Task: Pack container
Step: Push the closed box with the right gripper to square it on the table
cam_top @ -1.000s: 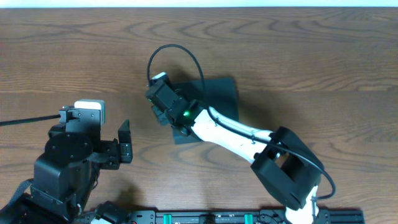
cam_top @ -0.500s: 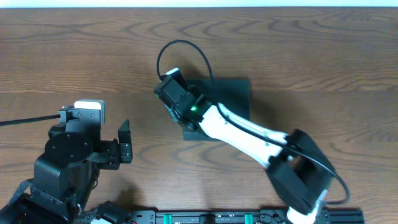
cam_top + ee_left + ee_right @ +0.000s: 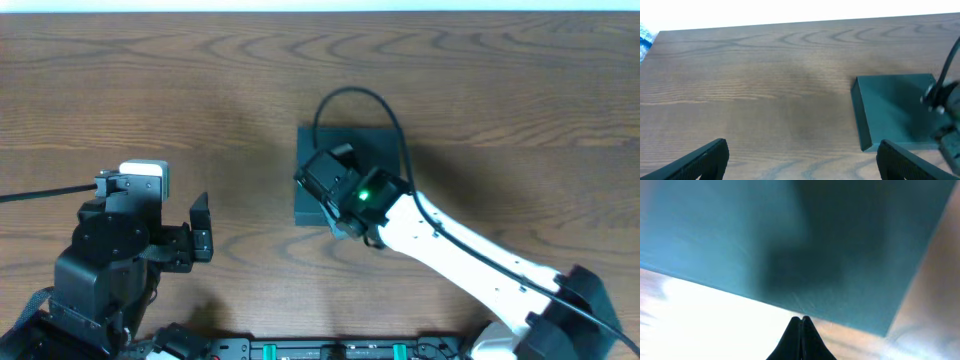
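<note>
The left gripper (image 3: pixel 201 229) holds its jaws released and wide, with nothing between them. Ahead of them to the right, well apart on the brown wood-grain surface (image 3: pixel 480 90), lies the dark teal-black matte square cardboard container (image 3: pixel 895 107), flat, with its lid down. The right gripper (image 3: pixel 801 320) has empty jaws clenched together at the container's edge. Its white arm (image 3: pixel 460 260) and black cable (image 3: pixel 352 92) hide part of the lid from above.

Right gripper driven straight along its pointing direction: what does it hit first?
The box. The right gripper, fingers shut, points at its teal top near an edge, with nothing in between. It may already be touching; depth is unclear.
</note>
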`<action>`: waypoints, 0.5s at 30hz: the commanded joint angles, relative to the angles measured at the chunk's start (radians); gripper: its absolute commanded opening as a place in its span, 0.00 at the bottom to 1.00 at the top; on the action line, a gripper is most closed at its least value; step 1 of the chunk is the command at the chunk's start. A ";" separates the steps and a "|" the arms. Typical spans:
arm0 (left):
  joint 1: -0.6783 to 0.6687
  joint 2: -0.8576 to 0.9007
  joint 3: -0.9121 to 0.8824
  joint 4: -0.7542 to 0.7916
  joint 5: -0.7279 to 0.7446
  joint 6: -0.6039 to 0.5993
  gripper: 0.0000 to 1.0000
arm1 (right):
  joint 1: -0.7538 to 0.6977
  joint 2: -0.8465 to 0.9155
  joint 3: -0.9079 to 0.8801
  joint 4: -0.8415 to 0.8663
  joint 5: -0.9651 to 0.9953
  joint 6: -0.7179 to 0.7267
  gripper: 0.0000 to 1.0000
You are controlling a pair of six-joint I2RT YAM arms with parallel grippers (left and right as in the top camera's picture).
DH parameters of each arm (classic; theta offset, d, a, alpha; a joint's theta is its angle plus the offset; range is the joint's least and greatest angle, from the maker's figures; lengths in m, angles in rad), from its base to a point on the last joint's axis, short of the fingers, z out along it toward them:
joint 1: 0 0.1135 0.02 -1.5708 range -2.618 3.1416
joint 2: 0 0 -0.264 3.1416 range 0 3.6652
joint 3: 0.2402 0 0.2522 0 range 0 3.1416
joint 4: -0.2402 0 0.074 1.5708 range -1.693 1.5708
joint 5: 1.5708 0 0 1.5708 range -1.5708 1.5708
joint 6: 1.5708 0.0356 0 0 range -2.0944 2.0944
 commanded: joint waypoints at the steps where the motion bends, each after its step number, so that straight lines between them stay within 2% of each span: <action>1: 0.006 0.000 0.013 -0.001 -0.018 0.018 0.95 | -0.017 0.001 -0.076 0.012 -0.034 0.097 0.01; 7: 0.006 0.000 0.013 -0.001 -0.018 0.018 0.95 | -0.068 -0.048 -0.186 0.109 -0.036 0.106 0.01; 12: 0.006 0.000 0.013 -0.001 -0.018 0.018 0.95 | -0.103 -0.048 -0.250 0.307 -0.030 0.105 0.01; 15: 0.006 0.000 0.013 -0.001 -0.018 0.018 0.95 | -0.103 -0.048 -0.250 0.409 -0.108 0.082 0.02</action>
